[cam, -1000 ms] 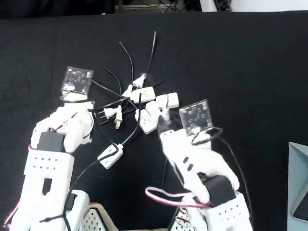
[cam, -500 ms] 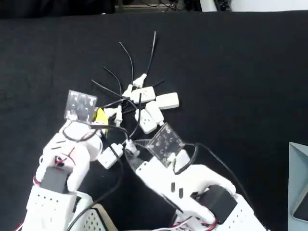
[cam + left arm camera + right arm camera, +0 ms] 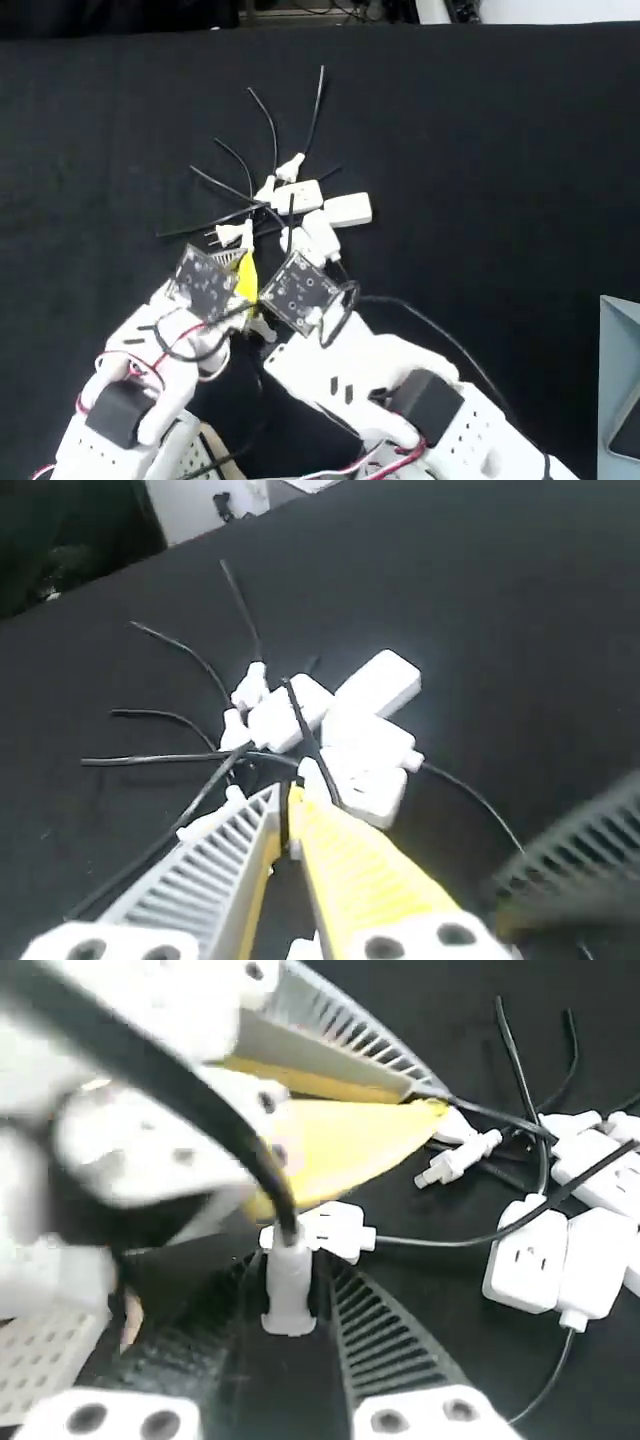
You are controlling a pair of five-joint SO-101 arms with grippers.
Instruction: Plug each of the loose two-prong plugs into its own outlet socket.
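Note:
My right gripper (image 3: 288, 1265) has its black fingers shut on a white two-prong plug (image 3: 287, 1285), whose black cable rises from it. Just beyond the plug lies a single white outlet socket (image 3: 328, 1228). My left gripper (image 3: 285, 800), with one white and one yellow finger (image 3: 340, 1145), is closed to a thin gap on a black cable (image 3: 305, 730) close to that socket. In the high view both wrists crowd together near the front, the yellow finger (image 3: 243, 280) between them. More white sockets (image 3: 320, 215) and a loose plug (image 3: 232, 236) lie in a tangle behind.
Black cables (image 3: 270, 125) fan out from the pile toward the back. The table is covered in black cloth (image 3: 500, 150). A grey object (image 3: 620, 380) sits at the right edge.
Both arms have swung toward each other. The left gripper moved right and nearer, the right wrist moved left, and they now cover the near socket.

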